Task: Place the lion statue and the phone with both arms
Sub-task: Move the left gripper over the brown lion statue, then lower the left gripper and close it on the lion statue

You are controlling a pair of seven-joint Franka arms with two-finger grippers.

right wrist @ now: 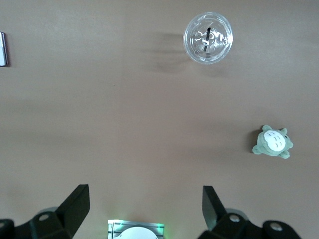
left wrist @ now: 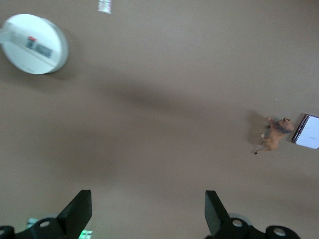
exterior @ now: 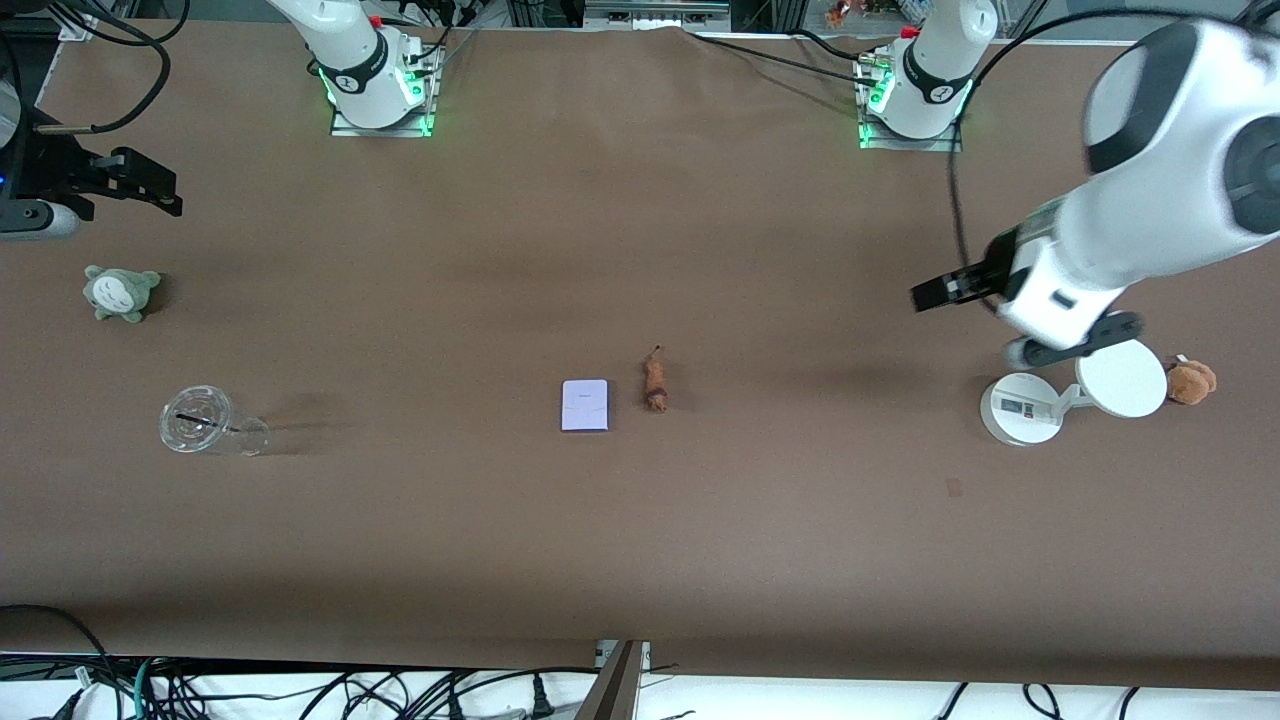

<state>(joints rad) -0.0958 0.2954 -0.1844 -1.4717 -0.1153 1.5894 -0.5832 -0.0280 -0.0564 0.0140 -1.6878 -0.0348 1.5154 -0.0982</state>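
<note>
The lion statue (exterior: 656,384), a small reddish-brown figurine, lies on the brown table near the middle. The phone (exterior: 585,405), a pale lavender-white rectangle, lies flat beside it toward the right arm's end. Both show in the left wrist view, the lion (left wrist: 275,133) and the phone (left wrist: 307,132). My left gripper (exterior: 935,292) is open and empty (left wrist: 147,211), up in the air over bare table next to the white stand. My right gripper (exterior: 150,192) is open and empty (right wrist: 143,206), high over the right arm's end. The phone's edge (right wrist: 2,49) just shows in the right wrist view.
A white round-based stand (exterior: 1020,408) with a disc (exterior: 1122,378) and a tan plush (exterior: 1190,381) sit at the left arm's end. A clear lidded cup (exterior: 205,422) and a grey-green plush (exterior: 121,291) sit at the right arm's end. Cables hang at the table's near edge.
</note>
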